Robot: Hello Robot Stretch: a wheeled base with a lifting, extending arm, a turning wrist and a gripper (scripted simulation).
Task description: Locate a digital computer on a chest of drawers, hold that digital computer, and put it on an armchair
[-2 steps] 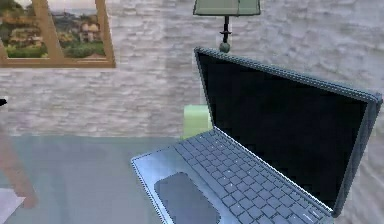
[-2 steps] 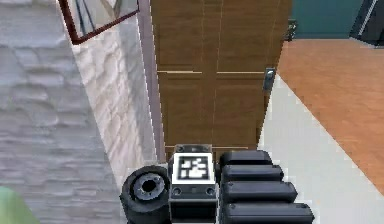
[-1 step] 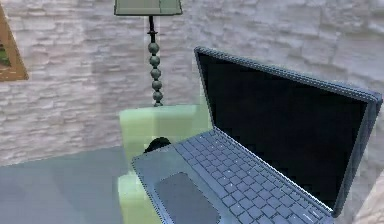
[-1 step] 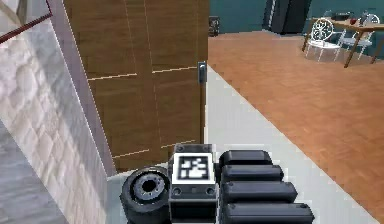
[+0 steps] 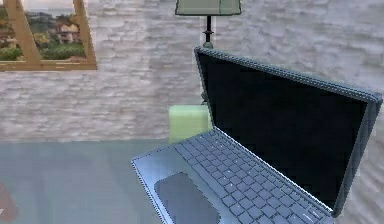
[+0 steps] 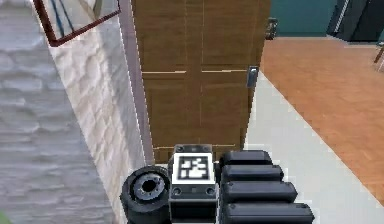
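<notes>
Laptop found: lid-up against pale grey floor, close ahead, with lamp and green block behind it. Search part looks done; whether grasp and lift are too cannot be told; placing on armchair left. Arm low and short at arm side view's bottom edge, facing wooden door. White marker at its end, dark gripper left of that. Fingers not made out; grip state and any load cannot be told.
</notes>
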